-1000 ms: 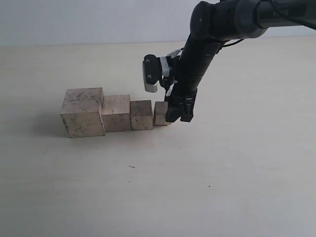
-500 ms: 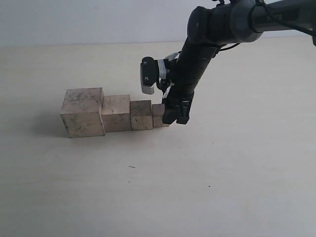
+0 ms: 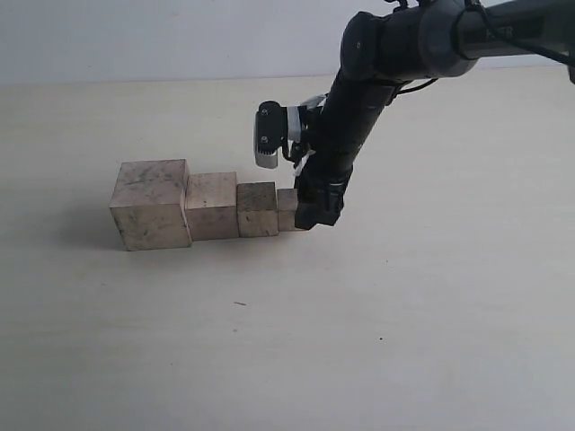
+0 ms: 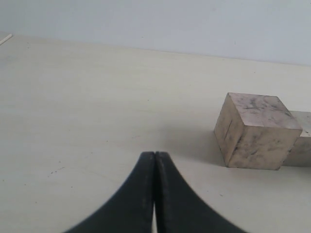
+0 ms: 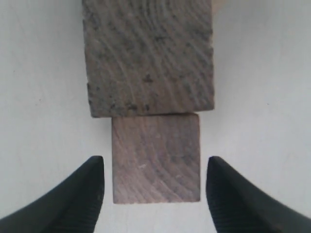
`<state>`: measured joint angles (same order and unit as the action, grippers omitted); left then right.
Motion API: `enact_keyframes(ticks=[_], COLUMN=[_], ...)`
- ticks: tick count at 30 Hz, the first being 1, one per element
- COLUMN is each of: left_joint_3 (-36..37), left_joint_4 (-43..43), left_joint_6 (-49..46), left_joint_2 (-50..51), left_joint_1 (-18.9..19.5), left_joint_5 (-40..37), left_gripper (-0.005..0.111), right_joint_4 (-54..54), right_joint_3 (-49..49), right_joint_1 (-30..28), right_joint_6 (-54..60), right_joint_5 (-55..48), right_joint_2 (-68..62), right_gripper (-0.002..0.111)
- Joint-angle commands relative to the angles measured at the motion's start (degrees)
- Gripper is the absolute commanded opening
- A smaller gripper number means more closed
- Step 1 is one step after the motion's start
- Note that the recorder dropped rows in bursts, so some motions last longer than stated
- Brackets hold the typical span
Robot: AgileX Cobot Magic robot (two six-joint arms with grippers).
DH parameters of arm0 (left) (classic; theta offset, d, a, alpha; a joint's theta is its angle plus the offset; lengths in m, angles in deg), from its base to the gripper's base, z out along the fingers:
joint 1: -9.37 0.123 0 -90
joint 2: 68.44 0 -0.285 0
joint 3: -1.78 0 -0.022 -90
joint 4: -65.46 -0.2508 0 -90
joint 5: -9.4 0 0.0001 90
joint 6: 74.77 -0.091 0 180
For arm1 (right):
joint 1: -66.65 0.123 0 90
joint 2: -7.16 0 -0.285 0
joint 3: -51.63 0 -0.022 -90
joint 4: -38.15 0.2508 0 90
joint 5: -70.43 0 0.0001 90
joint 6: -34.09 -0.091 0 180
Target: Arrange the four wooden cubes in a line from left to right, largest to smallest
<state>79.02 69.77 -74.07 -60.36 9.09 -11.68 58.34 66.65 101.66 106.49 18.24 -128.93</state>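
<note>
Four pale wooden cubes stand in a touching row on the table. From left to right they are the largest cube (image 3: 150,204), the second cube (image 3: 212,206), the third cube (image 3: 257,209) and the smallest cube (image 3: 287,208). My right gripper (image 3: 314,212) points down at the row's right end and hides part of the smallest cube. In the right wrist view it (image 5: 154,162) is open astride the smallest cube (image 5: 156,164), with a thin gap on each side. The third cube (image 5: 148,56) abuts it. My left gripper (image 4: 154,154) is shut and empty, with the largest cube (image 4: 255,131) off to one side.
The pale tabletop (image 3: 359,341) runs wide and bare around the row. The right arm (image 3: 359,99) slants down from the upper right, with a white and black camera unit (image 3: 269,135) on its wrist above the third cube. A white wall (image 3: 135,36) stands behind.
The right gripper moved left with the smallest cube between its fingers. The gap to the third cube closed, and the two now touch. The left gripper shows no earlier frame.
</note>
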Motion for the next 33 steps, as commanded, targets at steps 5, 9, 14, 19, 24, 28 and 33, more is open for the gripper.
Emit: enact_keyframes(ticks=[5,9,14,19,24,28,33], left_joint_3=[-0.03,-0.03,-0.03,-0.03,-0.03,-0.03,-0.03], left_joint_4=[0.33,0.33,0.33,0.33,0.33,0.33,0.33], left_joint_6=[0.01,0.01,0.01,0.01,0.01,0.01,0.01], left_joint_2=[-0.29,-0.29,-0.29,-0.29,-0.29,-0.29,-0.29], left_joint_1=[-0.34,-0.34,-0.34,-0.34,-0.34,-0.34,-0.34], left_joint_5=[0.64,0.64,0.64,0.64,0.64,0.64,0.64], left_gripper=[0.000,0.000,0.000,0.000,0.000,0.000,0.000], right_joint_4=[-3.94,-13.71,-18.81,-18.67,-18.54,-14.85,-10.34], right_joint_3=[0.22,0.22,0.22,0.22,0.22,0.22,0.22], right_joint_1=[-0.04,-0.04,-0.04,-0.04,-0.04,-0.04,-0.04], right_joint_6=[-6.93,-20.43,-31.06,-31.06,-31.06,-31.06,-30.15], right_joint_5=[-0.42,-2.61,-1.64,1.35,3.12,3.50,4.09], right_joint_2=[4.17,6.39,6.12,3.08,0.92,0.03,-0.10], right_gripper=[0.062,0.062,0.062,0.062,0.062,0.062,0.062])
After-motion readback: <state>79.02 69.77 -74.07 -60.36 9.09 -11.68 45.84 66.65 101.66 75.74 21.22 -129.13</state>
